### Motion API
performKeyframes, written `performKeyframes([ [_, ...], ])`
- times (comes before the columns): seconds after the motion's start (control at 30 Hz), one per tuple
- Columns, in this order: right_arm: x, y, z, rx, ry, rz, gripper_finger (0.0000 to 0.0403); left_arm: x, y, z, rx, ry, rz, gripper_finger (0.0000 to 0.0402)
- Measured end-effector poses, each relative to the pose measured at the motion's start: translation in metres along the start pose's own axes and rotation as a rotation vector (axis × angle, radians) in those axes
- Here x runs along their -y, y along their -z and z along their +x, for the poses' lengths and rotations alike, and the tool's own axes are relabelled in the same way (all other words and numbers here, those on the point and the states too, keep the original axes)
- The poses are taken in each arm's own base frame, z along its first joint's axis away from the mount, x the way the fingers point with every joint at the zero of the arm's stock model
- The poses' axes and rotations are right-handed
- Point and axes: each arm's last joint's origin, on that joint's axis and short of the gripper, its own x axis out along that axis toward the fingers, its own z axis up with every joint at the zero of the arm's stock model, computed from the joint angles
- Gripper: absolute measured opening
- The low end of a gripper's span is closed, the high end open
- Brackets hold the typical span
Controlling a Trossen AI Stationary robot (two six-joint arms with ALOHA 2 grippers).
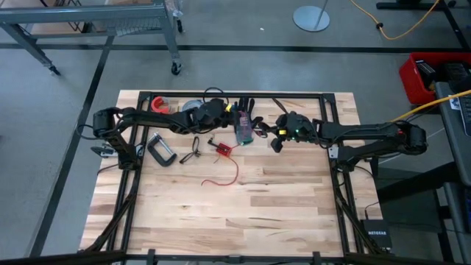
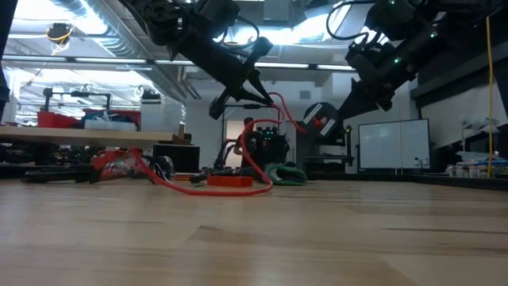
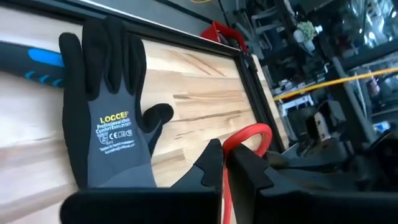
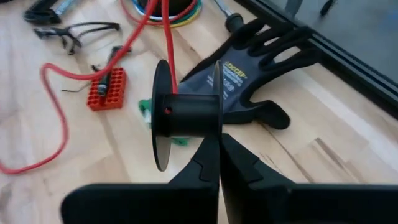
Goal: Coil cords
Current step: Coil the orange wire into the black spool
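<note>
A thin red cord (image 1: 224, 179) lies slack on the wooden table, running from a small red connector block (image 1: 223, 150) up to both grippers. My left gripper (image 3: 225, 158) hangs above the table's far middle, shut on the cord. My right gripper (image 4: 219, 142), to its right, is shut on a small black spool (image 4: 183, 115). The cord runs away from the spool's core. In the low view the cord (image 2: 274, 107) arcs between my left gripper (image 2: 258, 86) and the spool (image 2: 317, 121), then drops to the block (image 2: 230, 181). A grey and black glove (image 3: 112, 124) lies flat below. My left gripper pinches the red cord (image 3: 226, 180) between its two fingers. The fingers slant down toward the table's right. Beyond the fingertips the cord bends in a small loop (image 3: 250, 132), lifted clear of the table and slack. My right gripper pinches the rim of one spool flange (image 4: 217, 127) between its two fingers, which slant down toward the table's left. The spool is lifted clear of the table, its axis lying across the fingers. The red cord (image 4: 168, 56) leaves its core.
A C-clamp (image 1: 160, 151), safety glasses (image 1: 193, 153), a red tape roll (image 1: 160, 105) and a grey roll (image 1: 193, 107) lie at the far left. A blue-handled tool (image 3: 37, 59) lies by the glove. Coiled coloured cable (image 4: 163, 9) sits beyond the block. Bare wood fills the near half (image 1: 243, 221).
</note>
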Motion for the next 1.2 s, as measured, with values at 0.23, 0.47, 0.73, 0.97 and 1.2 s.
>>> performKeyframes([
  [0.23, -0.016, 0.005, 0.021, 0.021, -0.015, -0.055, 0.0001, 0.003, 0.003, 0.003, 0.012, 0.033, -0.033, 0.0],
  [0.47, -0.025, 0.012, 0.028, 0.025, 0.101, -0.092, 0.0001, 0.003, 0.003, 0.003, 0.008, 0.034, -0.037, 0.0],
  [0.73, -0.026, 0.012, 0.04, 0.049, 0.214, -0.078, 0.0001, 0.01, 0.013, -0.001, -0.021, 0.064, -0.041, 0.0],
  [0.97, -0.042, -0.016, 0.057, 0.065, 0.143, -0.057, 0.0001, 0.016, 0.024, -0.004, -0.048, 0.084, -0.024, 0.0],
  [1.2, -0.047, -0.017, 0.065, -0.087, 0.093, -0.127, 0.0001, 0.012, 0.021, -0.003, -0.06, 0.077, 0.044, 0.0],
])
